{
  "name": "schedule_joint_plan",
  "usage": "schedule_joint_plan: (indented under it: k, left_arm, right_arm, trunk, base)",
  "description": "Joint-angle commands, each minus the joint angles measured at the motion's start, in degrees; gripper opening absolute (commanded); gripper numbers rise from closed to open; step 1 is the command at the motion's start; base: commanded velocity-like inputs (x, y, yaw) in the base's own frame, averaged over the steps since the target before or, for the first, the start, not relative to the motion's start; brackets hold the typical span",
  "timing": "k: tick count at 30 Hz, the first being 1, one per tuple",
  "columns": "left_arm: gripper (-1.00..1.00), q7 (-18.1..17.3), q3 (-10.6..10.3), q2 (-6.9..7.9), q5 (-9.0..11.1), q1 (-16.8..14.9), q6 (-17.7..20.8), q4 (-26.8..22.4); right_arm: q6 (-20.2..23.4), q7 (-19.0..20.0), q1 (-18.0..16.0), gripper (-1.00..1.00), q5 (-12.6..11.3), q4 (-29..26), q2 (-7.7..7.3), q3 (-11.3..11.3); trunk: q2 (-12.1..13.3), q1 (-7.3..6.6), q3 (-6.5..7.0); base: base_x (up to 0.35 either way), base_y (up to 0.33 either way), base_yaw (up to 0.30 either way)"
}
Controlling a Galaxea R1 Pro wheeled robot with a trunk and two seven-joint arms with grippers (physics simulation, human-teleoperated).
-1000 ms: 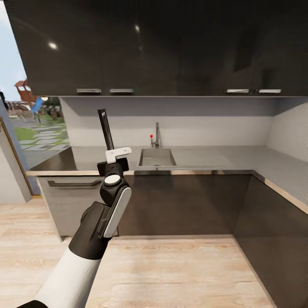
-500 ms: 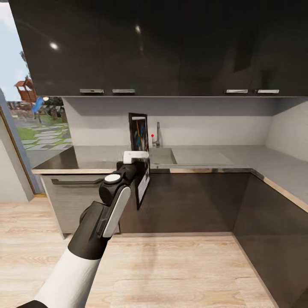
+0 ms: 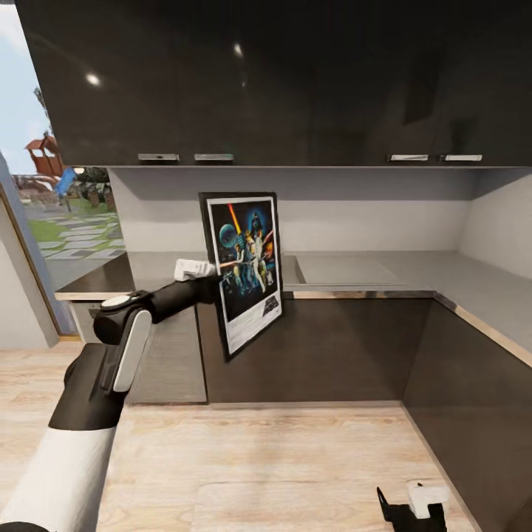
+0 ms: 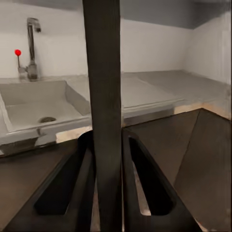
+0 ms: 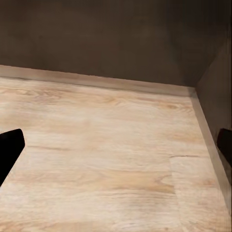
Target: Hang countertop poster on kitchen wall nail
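One poster (image 3: 244, 270) in play: portrait format, thick black frame, thin white border, colourful figures on dark blue, white strip at the bottom with a small dark logo, too small to read. No other legible text. Poster is upright, slightly tilted, picture side toward the head camera, held in the air in front of the desk (image 3: 355, 270) edge. Left end effector (image 3: 207, 284) is clamped on the poster's left frame edge; in the left wrist view both fingers (image 4: 145, 188) press against the dark frame edge (image 4: 104, 96), with sink (image 4: 34, 108) and tap (image 4: 31, 46) beyond it. Right end effector (image 3: 410, 506) sits low over the wood floor (image 5: 106, 159), fingers spread wide, holding nothing.
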Motion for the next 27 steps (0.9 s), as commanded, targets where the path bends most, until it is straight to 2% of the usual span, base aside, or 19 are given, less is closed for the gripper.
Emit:
schedule_joint_plan:
  k: [1, 4, 5, 8, 9, 14, 15, 16, 18, 22, 23, 25, 26, 27]
  left_arm:
    - [-1.00, -3.29, 0.48, 1.26, 0.09, -0.05, 0.29, 0.03]
    - [-1.00, -7.66, 0.90, 2.91, 0.09, -0.05, 0.29, 0.19]
    - [-1.00, -10.55, 1.08, 3.78, 0.07, -0.05, 0.29, 0.33]
    - [-1.00, -14.80, 1.24, 4.68, -0.03, -0.05, 0.25, 0.54]
    - [-1.00, -17.45, 1.30, 5.05, -0.08, -0.05, 0.23, 0.66]
    - [-1.00, -23.09, 1.37, 5.75, -0.15, 0.01, 0.21, 1.31]
    - [-1.00, -25.94, 1.34, 6.43, -0.16, 0.09, 0.18, 2.13]
    - [-1.00, -26.86, 1.33, 6.65, -0.16, 0.11, 0.15, 2.35]
    - [-1.00, -30.75, 1.33, 7.40, -0.19, 0.29, -0.02, 3.20]
    - [-1.00, -34.82, 1.32, 7.85, -0.23, 0.45, -0.20, 4.36]
    - [-1.00, -36.66, 1.32, 7.97, -0.25, 0.79, -0.46, 4.97]
    - [-1.00, -38.38, 1.32, 8.04, -0.25, 1.39, -1.05, 5.64]
    - [-1.00, -40.04, 1.31, 8.09, -0.26, 2.07, -1.94, 6.22]
    - [-1.00, -43.23, 1.31, 8.13, -0.30, 2.99, -3.53, 7.76]
  right_arm:
    - [-0.10, 1.27, -0.38, 1.00, 0.05, -1.31, -0.57, -0.01]
    - [0.47, 4.47, -0.74, 1.00, 0.03, -3.32, -1.87, -0.05]
    - [2.00, 7.45, -1.02, 1.00, -0.06, -4.75, -2.97, -0.12]
    - [5.79, 12.95, -1.88, 1.00, -0.25, -6.87, -4.91, -0.21]
    - [8.28, 16.97, -2.78, 1.00, -0.33, -7.83, -6.08, -0.28]
    - [11.92, 26.09, -6.16, 1.00, -0.33, -8.98, -8.04, -0.38]
    - [12.84, 30.35, -8.21, 1.00, -0.33, -9.12, -9.03, -0.40]
    - [13.03, 31.75, -8.80, 1.00, -0.35, -9.16, -9.34, -0.41]
    - [13.49, 38.18, -10.85, 1.00, -0.34, -9.30, -10.23, -0.42]
    - [13.71, 44.98, -12.97, 1.00, -0.32, -9.21, -10.73, -0.45]
    - [13.83, 47.88, -14.06, 1.00, -0.31, -9.12, -11.12, -0.44]
    - [14.38, 50.56, -15.07, 1.00, -0.36, -9.03, -11.49, -0.44]
    - [15.80, 53.29, -15.96, 1.00, -0.40, -8.99, -11.84, -0.45]
    - [20.34, 58.96, -17.75, 1.00, -0.38, -8.99, -12.66, -0.47]
  trunk:
    - [-0.03, 0.00, -0.07]
    - [-0.03, 0.00, -0.07]
    - [-0.03, 0.00, -0.07]
    - [-0.03, 0.00, -0.07]
    - [-0.03, 0.00, -0.07]
    - [-0.03, 0.00, -0.07]
    - [-0.03, 0.00, -0.07]
    - [-0.03, 0.00, -0.07]
    - [-0.03, 0.00, -0.07]
    - [-0.03, 0.00, -0.07]
    - [-0.03, 0.00, -0.07]
    - [-0.03, 0.00, -0.07]
    - [-0.03, 0.00, -0.07]
    - [-0.03, 0.00, -0.07]
  base:
    - [0.000, 0.000, 0.000]
    - [0.000, 0.000, 0.000]
    - [0.000, 0.000, 0.000]
    - [0.000, 0.000, 0.000]
    - [0.000, 0.000, 0.000]
    - [0.000, 0.000, 0.000]
    - [0.000, 0.000, 0.000]
    - [0.000, 0.000, 0.000]
    - [0.000, 0.000, 0.000]
    - [0.000, 0.000, 0.000]
    - [0.000, 0.000, 0.000]
    - [0.000, 0.000, 0.000]
    - [0.000, 0.000, 0.000]
    - [0.000, 0.000, 0.000]
